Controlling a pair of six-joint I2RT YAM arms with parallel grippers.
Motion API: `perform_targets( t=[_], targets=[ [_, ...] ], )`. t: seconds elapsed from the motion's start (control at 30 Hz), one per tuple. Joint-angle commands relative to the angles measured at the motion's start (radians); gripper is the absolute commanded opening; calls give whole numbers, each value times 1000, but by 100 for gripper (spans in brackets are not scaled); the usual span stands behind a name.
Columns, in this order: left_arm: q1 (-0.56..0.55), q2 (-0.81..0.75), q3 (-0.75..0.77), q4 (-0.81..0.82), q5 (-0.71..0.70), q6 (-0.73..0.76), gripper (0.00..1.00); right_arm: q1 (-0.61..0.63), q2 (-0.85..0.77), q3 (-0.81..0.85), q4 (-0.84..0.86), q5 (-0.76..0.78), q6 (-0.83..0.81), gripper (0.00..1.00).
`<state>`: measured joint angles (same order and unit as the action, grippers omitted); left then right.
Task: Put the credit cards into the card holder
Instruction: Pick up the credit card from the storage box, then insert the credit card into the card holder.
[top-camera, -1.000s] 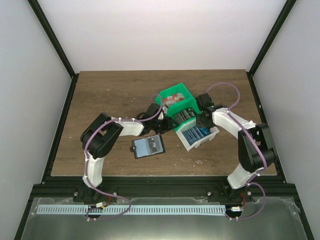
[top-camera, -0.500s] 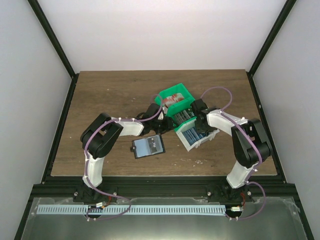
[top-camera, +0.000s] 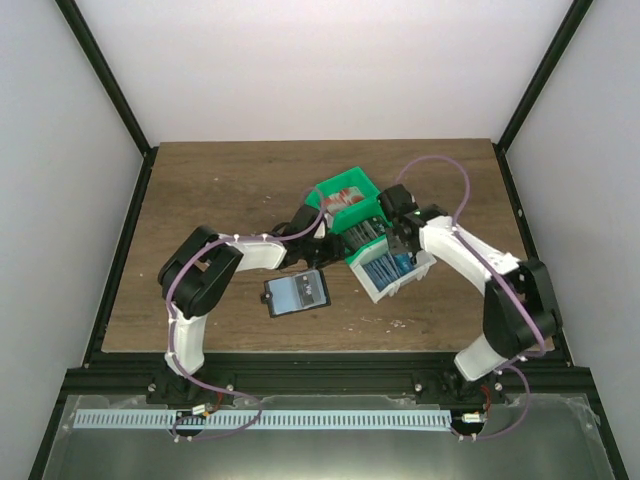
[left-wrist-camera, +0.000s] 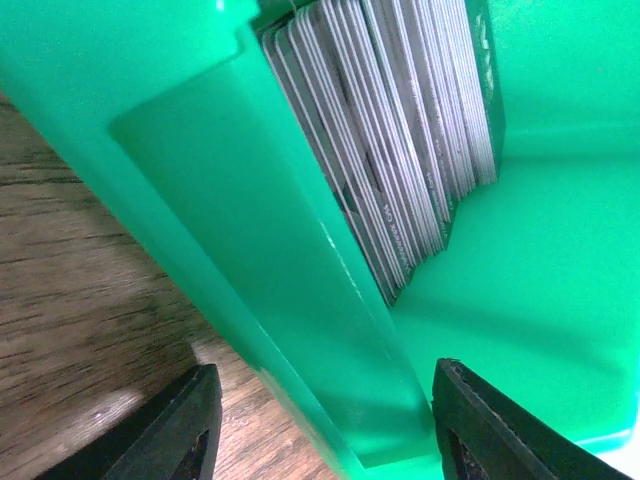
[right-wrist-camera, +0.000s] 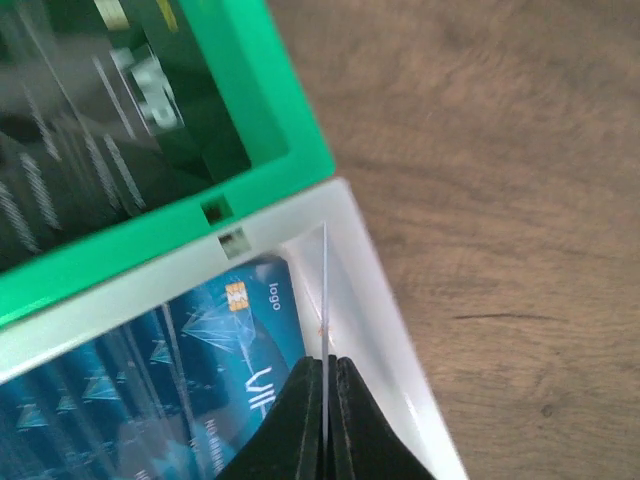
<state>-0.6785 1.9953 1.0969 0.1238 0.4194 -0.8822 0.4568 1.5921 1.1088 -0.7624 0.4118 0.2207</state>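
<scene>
Right jaws pinch a credit card (right-wrist-camera: 325, 290) edge-on over the white bin (right-wrist-camera: 395, 310); left jaws, wide, straddle the wall of the green bin (left-wrist-camera: 250, 260), likely steadying it. The card holder (top-camera: 297, 293) lies open nearby.

The left arm (top-camera: 188, 300) folds at its elbow and sends the forearm out toward 2 o'clock. It ends in the left tool (top-camera: 316, 224), whose fingers (left-wrist-camera: 190, 425) stand wide apart. The right arm (top-camera: 508, 310) folds the same way and reaches toward 10 o'clock. The right tool (right-wrist-camera: 323, 368) is pinched tight on a credit card (right-wrist-camera: 325, 280), seen edge-on.
</scene>
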Motion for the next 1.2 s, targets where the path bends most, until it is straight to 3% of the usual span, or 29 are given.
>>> perform_targets(
  t=[0.0, 0.13, 0.3, 0.4, 0.6, 0.7, 0.93, 1.17],
  targets=[
    [8, -12, 39, -202, -60, 106, 63, 10, -138, 74, -35, -22, 16, 0],
    [8, -49, 68, -225, -67, 154, 73, 10, -263, 73, -12, -152, 46, 1],
    [5, -129, 80, -275, -99, 209, 83, 10, -406, 17, 104, -452, 119, 0],
    [5, -216, 63, -320, -157, 228, 88, 10, -482, -70, 202, -675, 190, 1],
    [8, -436, -49, -373, -266, 243, 99, 11, -584, -261, 417, -951, 347, 1],
    [9, -557, -124, -397, -309, 249, 100, 24, -594, -347, 493, -1015, 422, 0],
    [30, -830, -334, -430, -317, 229, 99, 141, -521, -427, 570, -991, 502, 1],
    [76, -928, -452, -486, -227, 191, 78, 264, -306, -389, 652, -985, 565, 1]
  ],
)
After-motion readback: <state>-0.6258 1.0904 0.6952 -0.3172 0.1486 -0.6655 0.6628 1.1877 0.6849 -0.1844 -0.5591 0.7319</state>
